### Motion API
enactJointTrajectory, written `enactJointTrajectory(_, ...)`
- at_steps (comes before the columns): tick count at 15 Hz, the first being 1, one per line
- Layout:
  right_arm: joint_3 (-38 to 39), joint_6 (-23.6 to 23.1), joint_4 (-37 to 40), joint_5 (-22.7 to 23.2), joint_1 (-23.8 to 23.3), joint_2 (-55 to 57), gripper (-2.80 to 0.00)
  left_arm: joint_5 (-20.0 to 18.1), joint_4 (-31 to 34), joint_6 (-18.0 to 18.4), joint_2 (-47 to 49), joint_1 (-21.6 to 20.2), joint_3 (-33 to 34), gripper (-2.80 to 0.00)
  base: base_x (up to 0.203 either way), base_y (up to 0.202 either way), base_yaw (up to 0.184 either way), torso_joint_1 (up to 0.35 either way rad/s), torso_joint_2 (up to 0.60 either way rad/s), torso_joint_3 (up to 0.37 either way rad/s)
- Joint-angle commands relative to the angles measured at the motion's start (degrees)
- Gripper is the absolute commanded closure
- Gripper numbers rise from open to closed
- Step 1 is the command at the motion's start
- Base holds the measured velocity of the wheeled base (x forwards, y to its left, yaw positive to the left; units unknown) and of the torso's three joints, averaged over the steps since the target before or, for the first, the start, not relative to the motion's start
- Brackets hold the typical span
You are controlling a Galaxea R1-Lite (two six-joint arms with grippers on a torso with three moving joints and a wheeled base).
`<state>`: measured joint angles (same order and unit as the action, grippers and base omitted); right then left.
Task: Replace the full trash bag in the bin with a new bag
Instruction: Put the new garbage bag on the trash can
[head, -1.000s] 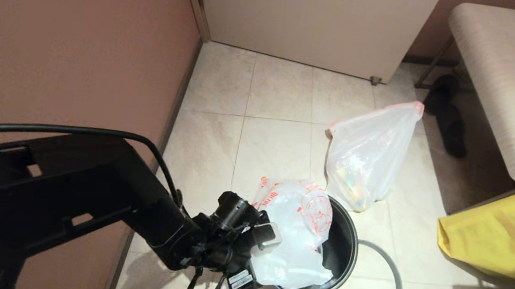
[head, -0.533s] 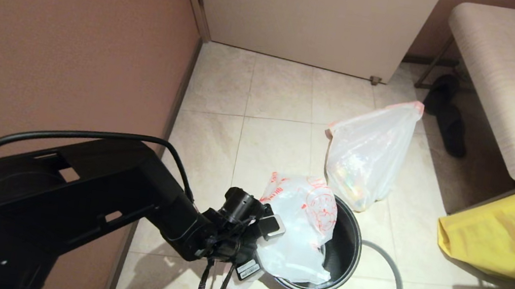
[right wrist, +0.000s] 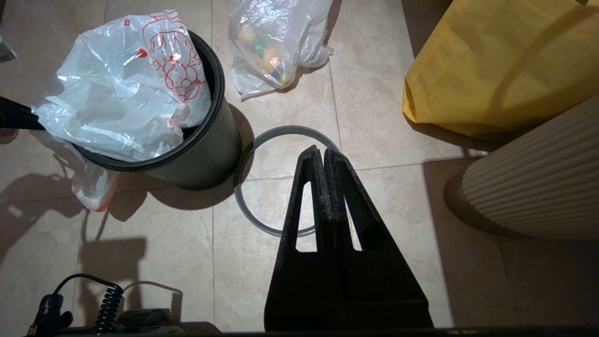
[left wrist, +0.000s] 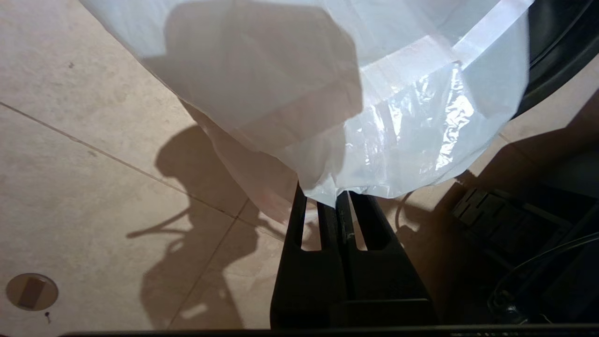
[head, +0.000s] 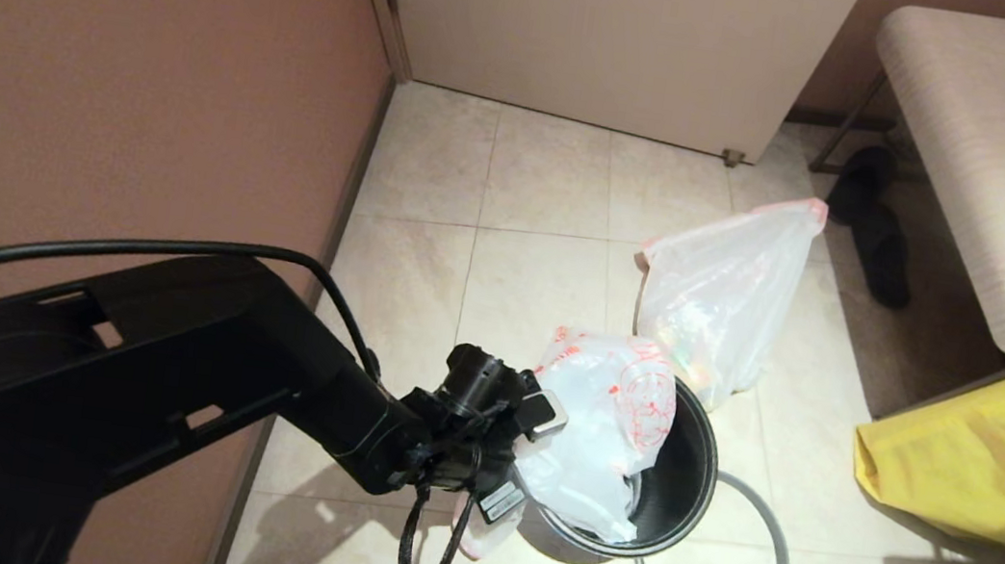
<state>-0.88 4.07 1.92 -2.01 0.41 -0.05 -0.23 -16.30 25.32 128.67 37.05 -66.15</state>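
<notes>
New bag (left wrist: 374, 117) hides left claw (left wrist: 327, 199) tips.

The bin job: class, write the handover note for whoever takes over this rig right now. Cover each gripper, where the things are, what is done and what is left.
Left gripper: shut on the new bag, at the bin's left rim.
Right gripper: shut, holding nothing, raised short of the grey hoop.
Full trash bag: out of the bin, standing on the floor behind it.
New bag: bunched up, partly inside the bin, one end hanging over the near-left rim.
Hoop: flat on the floor, right of the bin.
Done: old bag removed.
Left: spread the new bag over the rim; probably refit the hoop.
</notes>
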Motion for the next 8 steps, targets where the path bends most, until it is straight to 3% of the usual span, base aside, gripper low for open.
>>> enactJointTrajectory(1, 0.00, 0.02, 0.02, -0.01, 0.02, 0.05, 0.00, 0.24, 0.86, 0.03, -3.81, 0.78, 0.20, 0.00, 0.000, 0.000, 0.000, 0.000, 0.00, 0.000)
enactJointTrajectory(4, 0.00, -0.03, 0.02, -0.01, 0.02, 0.05, 0.00, 0.76, 3.52, -2.71, -8.39, 3.38, -1.11, 0.00, 0.000, 0.000, 0.000, 0.000, 0.00, 0.000)
enactJointTrajectory(8, 0.00, -0.03, 0.02, -0.01, 0.02, 0.05, 0.00, 3.41, 8.54, -3.16, -11.92, 7.78, -8.04, 0.00, 0.000, 0.000, 0.000, 0.000, 0.00, 0.000)
